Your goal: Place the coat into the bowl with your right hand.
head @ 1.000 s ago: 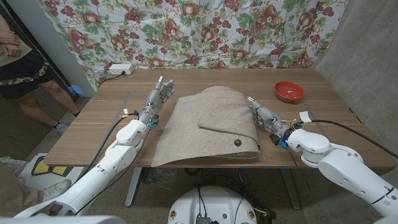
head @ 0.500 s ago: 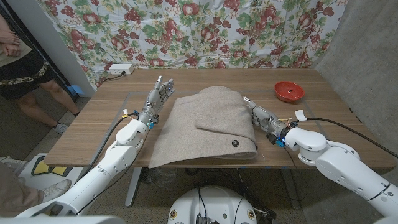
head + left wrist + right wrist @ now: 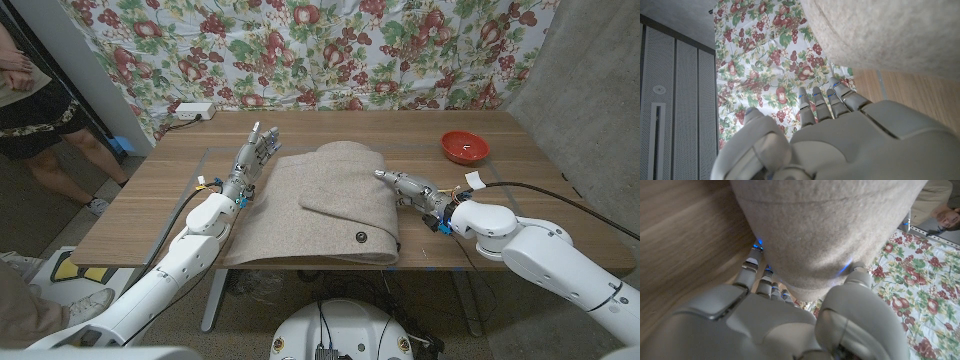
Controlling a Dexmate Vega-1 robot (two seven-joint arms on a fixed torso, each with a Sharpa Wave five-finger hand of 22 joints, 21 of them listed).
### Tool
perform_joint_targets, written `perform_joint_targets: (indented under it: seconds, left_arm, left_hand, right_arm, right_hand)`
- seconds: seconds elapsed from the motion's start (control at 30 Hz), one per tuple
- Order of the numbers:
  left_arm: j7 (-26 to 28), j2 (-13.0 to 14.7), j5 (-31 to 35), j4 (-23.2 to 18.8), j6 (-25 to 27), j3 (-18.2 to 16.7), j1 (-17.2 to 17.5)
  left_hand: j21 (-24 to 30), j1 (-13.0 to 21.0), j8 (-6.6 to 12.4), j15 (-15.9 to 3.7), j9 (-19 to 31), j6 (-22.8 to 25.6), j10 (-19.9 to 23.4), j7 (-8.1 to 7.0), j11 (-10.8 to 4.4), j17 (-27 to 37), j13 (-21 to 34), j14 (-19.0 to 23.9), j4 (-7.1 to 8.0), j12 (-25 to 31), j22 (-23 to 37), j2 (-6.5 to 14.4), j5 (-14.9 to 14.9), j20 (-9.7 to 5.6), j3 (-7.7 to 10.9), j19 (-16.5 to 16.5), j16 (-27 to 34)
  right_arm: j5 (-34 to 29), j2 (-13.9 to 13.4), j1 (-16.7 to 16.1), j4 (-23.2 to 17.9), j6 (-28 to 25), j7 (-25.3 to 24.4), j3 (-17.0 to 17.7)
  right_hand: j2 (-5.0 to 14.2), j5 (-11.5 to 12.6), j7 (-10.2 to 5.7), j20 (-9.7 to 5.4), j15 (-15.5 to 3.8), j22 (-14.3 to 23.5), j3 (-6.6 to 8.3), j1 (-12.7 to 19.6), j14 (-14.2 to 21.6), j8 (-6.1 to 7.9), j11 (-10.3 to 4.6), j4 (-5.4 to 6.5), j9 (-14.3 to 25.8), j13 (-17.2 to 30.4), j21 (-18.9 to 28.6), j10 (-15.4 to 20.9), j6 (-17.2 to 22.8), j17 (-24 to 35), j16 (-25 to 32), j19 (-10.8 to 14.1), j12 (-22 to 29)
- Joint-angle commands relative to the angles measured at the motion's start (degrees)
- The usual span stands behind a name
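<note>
Your right hand [image 3: 408, 186] has the folded beige wool coat's [image 3: 330, 205] right edge between thumb and fingers on the table; pinch firmly, gather more cloth; the red bowl [image 3: 465, 147] sits well apart.

Coat [image 3: 325, 205]: oatmeal-beige felted wool, plain, with one dark round button [image 3: 361, 237]. Bowl [image 3: 465, 147]: bright red. Desk [image 3: 150, 205]: medium brown wood grain. Backdrop cloth [image 3: 330, 55]: white ground printed with red fruit, purple grape clusters and green leaves. Left hand [image 3: 255, 155] and right hand [image 3: 410, 186]: grey, with small blue lights at the fingertips; the arms are glossy white. Power strip [image 3: 192, 111]: white. Side wall [image 3: 580, 90]: plain grey.
</note>
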Motion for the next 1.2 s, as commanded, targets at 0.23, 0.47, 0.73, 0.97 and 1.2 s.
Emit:
perform_joint_targets:
  seconds: [0.23,0.47,0.73,0.97,1.2]
  left_arm:
    - [0.3,0.2,0.1,-0.5,-0.4,-0.1,0.6]
    - [0.4,0.0,0.1,-0.4,-0.6,-0.1,0.7]
    - [0.7,-0.2,0.3,-0.5,-0.9,-0.1,0.8]
    - [1.2,-0.2,0.4,-0.9,-0.6,0.0,1.0]
    - [1.3,-0.5,0.5,-0.6,-0.4,0.3,0.6]
  left_hand:
    - [0.2,-0.4,0.36,-5.29,0.2,1.1,0.5,0.18,-0.44,0.2,0.2,0.2,-0.26,-0.1,0.2,-0.1,-0.1,-4.08,0.18,-0.2,0.1]
    - [0.2,-0.4,0.44,-5.28,0.2,1.4,0.5,0.23,-0.35,0.2,0.2,0.2,-0.27,-0.1,0.2,-0.1,-0.1,-4.1,0.26,-0.1,0.0]
    - [0.2,-0.4,0.67,-5.29,0.2,2.3,0.6,0.4,-0.58,0.2,0.2,0.1,-0.28,-0.1,0.2,0.0,-0.2,-4.14,0.36,-0.1,0.0]
    - [0.2,-0.4,0.86,-5.29,0.2,3.0,0.7,0.65,-0.48,0.2,0.2,0.1,-0.28,0.0,0.2,0.0,-0.2,-4.13,0.44,-0.1,0.0]
    - [0.2,-0.4,0.88,-5.3,0.2,3.2,0.8,0.75,-0.5,0.2,0.2,0.1,-0.27,0.0,0.2,0.0,-0.2,-4.13,0.49,-0.1,0.0]
  right_arm:
    - [-6.7,1.8,3.7,-3.6,-11.5,-6.8,-5.4]
    - [-8.8,4.1,4.3,-4.2,-13.8,-9.4,-7.0]
    - [-9.7,7.0,3.6,-3.6,-13.4,-11.8,-6.8]
    - [-8.6,8.8,2.0,-2.3,-10.9,-12.2,-4.6]
    - [-7.0,10.5,0.1,-1.1,-6.4,-12.3,-2.4]
  right_hand:
    - [1.82,2.4,-0.02,-12.43,-12.57,2.0,3.41,12.4,19.6,1.48,-1.87,0.05,0.3,0.4,6.7,4.7,2.8,3.4,7.0,13.1,2.7]
    - [-0.97,0.5,1.41,-19.75,-17.64,12.6,5.42,32.1,33.6,2.04,-3.28,0.43,1.1,8.9,20.0,24.1,11.9,18.9,23.6,16.3,14.7]
    - [-1.38,-1.9,-3.22,-20.05,-18.11,20.0,6.36,48.6,44.2,8.76,-9.87,1.58,8.5,33.0,39.8,34.8,33.3,28.1,26.9,18.1,39.3]
    - [1.1,-4.3,-6.9,-20.55,-17.79,20.9,5.37,50.0,50.6,21.6,-11.69,2.66,19.6,34.6,51.0,43.1,52.1,26.8,27.6,16.8,43.3]
    - [1.96,-5.7,-6.45,-20.95,-17.49,20.2,5.71,52.1,52.2,24.87,-12.52,1.83,21.5,32.1,53.4,45.8,57.8,25.9,28.7,17.4,42.6]
